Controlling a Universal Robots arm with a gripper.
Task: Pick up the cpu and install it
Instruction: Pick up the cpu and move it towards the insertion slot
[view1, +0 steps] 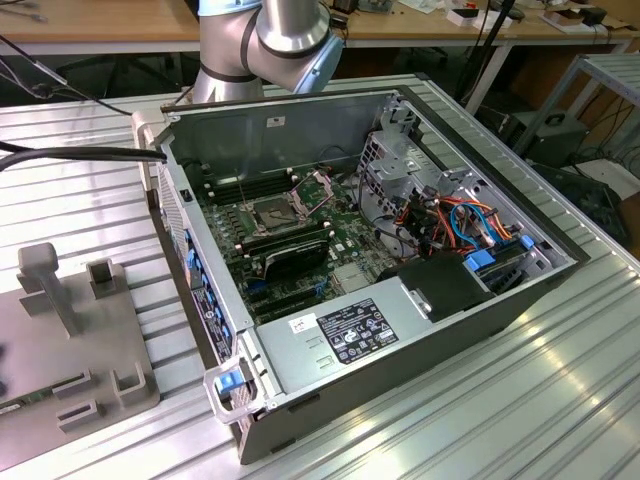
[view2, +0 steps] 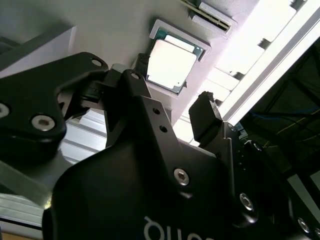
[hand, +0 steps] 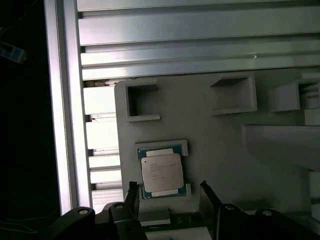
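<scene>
The cpu (hand: 161, 172) is a small square chip with a silver-grey top. It lies flat in a shallow corner holder on the grey fixture plate (hand: 210, 145). In the second wrist view the cpu (view2: 170, 62) shows bright beyond the black fingers. My gripper (hand: 170, 197) hovers just above it and is open, with one dark finger (hand: 132, 196) at each side of the chip and nothing between them. In the exterior view the dark socket (view1: 272, 212) sits on the motherboard inside the open case, its metal plate hinged up.
The open computer case (view1: 470, 300) lies on the ribbed aluminium table (view1: 560, 400), holding a power supply (view1: 340, 330) and cables. The grey fixture (view1: 60, 330), with upright posts and pockets, sits at the exterior view's left. A table edge rail (hand: 62, 100) runs beside the fixture.
</scene>
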